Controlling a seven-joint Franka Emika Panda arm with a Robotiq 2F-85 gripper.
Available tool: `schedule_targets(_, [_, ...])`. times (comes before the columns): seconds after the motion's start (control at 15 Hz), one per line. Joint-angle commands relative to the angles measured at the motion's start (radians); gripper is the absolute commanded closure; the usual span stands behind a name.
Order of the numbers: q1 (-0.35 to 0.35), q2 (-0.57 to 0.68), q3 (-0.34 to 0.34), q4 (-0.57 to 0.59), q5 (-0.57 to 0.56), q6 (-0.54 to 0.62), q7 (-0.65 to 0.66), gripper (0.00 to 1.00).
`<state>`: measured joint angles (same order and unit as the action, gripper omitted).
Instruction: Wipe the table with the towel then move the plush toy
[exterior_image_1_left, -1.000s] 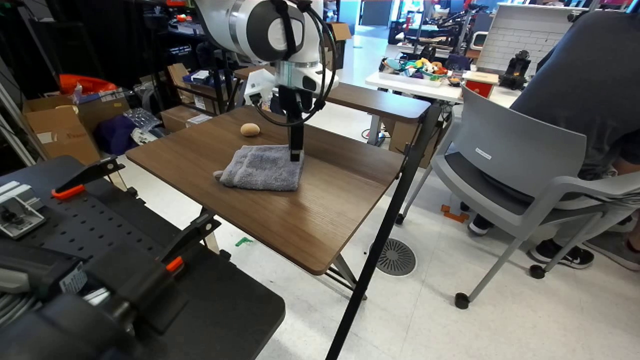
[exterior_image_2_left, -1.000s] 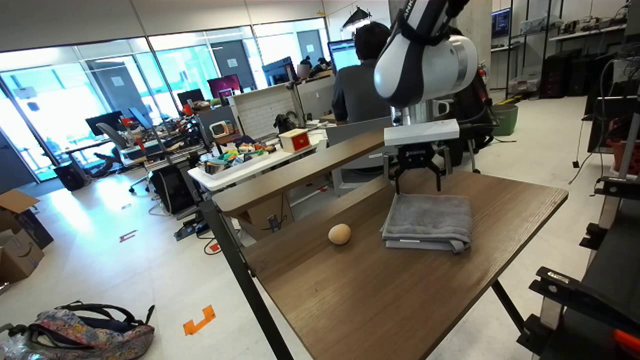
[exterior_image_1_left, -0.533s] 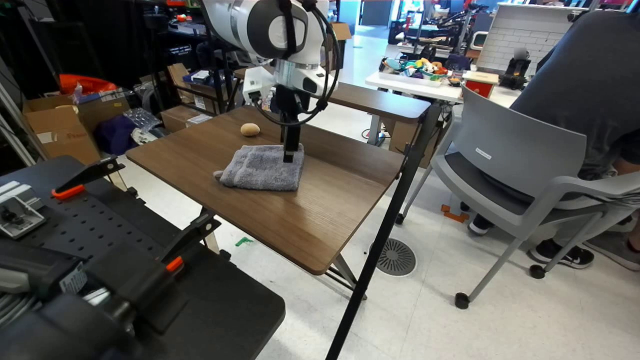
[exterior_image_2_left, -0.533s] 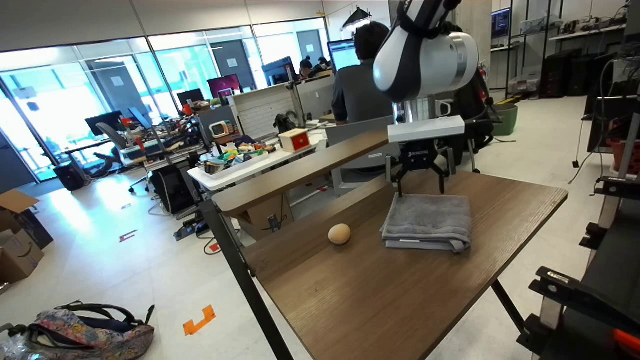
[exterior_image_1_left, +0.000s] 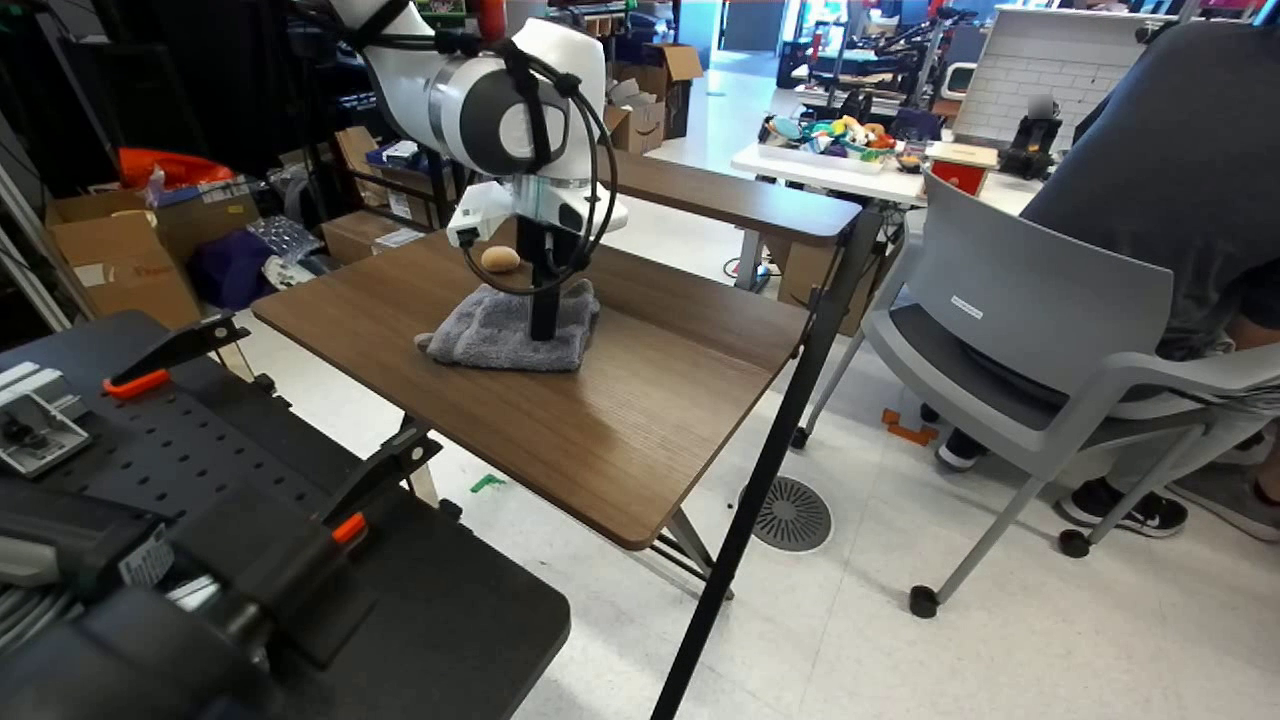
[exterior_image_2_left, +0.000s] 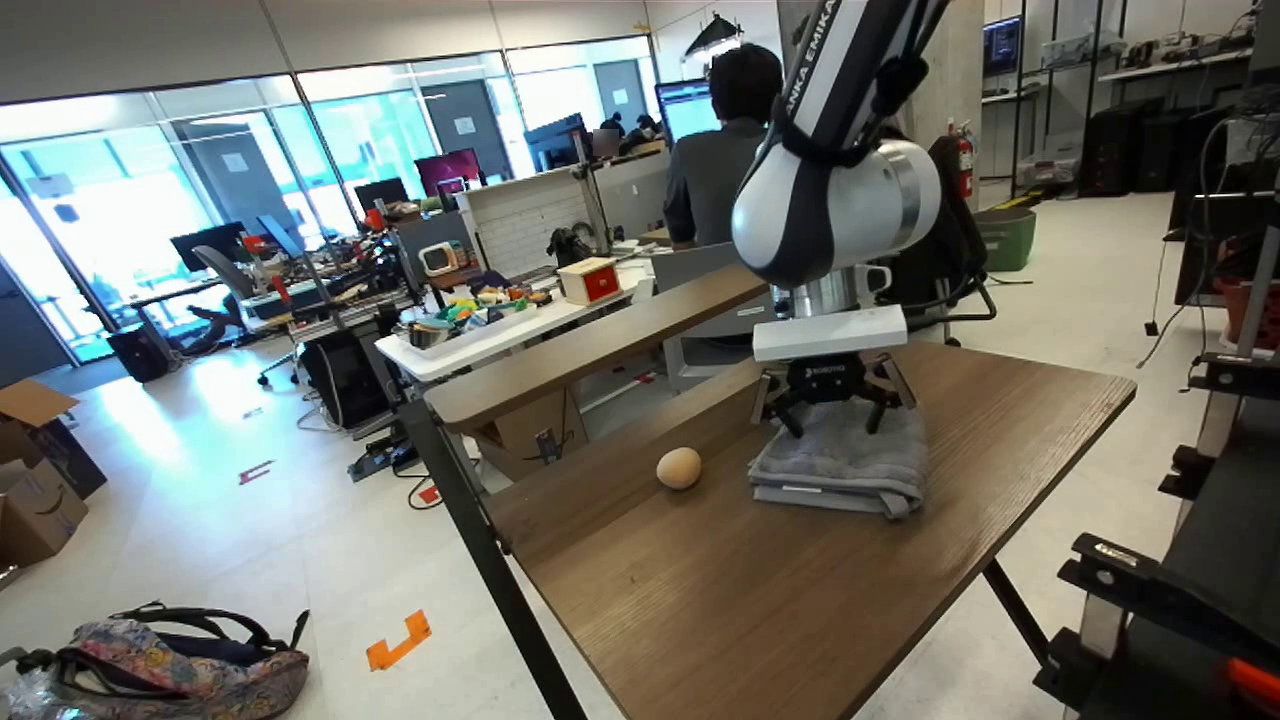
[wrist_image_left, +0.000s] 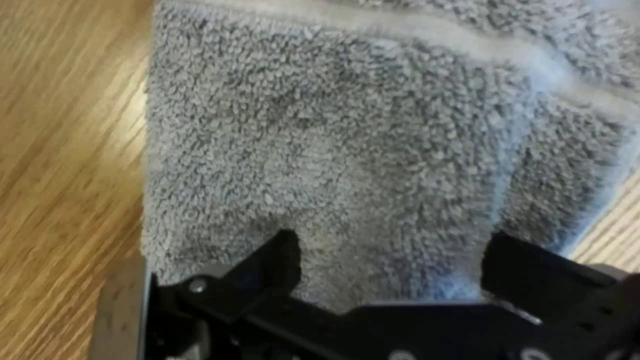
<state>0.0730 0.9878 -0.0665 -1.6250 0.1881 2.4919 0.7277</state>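
Twice noted, in both exterior views: white tray (exterior_image_1_left: 815, 162) of coloured items (exterior_image_1_left: 845, 137). Found grey terry towel (exterior_image_1_left: 480, 332) folded, rumpled beneath Robotiq gripper (exterior_image_2_left: 834, 428), unclenched, with fingers (wrist_image_left: 287, 259) spread.

A black gripper (exterior_image_2_left: 835, 431), fingers apart, is touching a folded grey cloth towel (exterior_image_2_left: 850, 476) near a round tan plush toy (exterior_image_2_left: 679, 468) on a brown wood-grain table (exterior_image_2_left: 760, 590).

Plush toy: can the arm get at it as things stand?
Probably yes. The plush toy sits uncovered on the table, apart from the towel, nothing seen over it. The claw is at the towel, so it would likely need to lift and shift across first.
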Motion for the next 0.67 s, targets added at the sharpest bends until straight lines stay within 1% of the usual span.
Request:
schedule_targets(0.0, [0.058, 0.163, -0.071, 0.157, 0.012, 0.011, 0.165, 0.0])
schedule_targets(0.07, [0.055, 0.219, -0.091, 0.23, 0.006, -0.002, 0.215, 0.0])
schedule_targets(0.27, [0.045, 0.274, -0.138, 0.341, -0.01, -0.027, 0.355, 0.0])
schedule_targets(0.6, [0.002, 0.377, -0.198, 0.542, -0.022, -0.084, 0.608, 0.0])
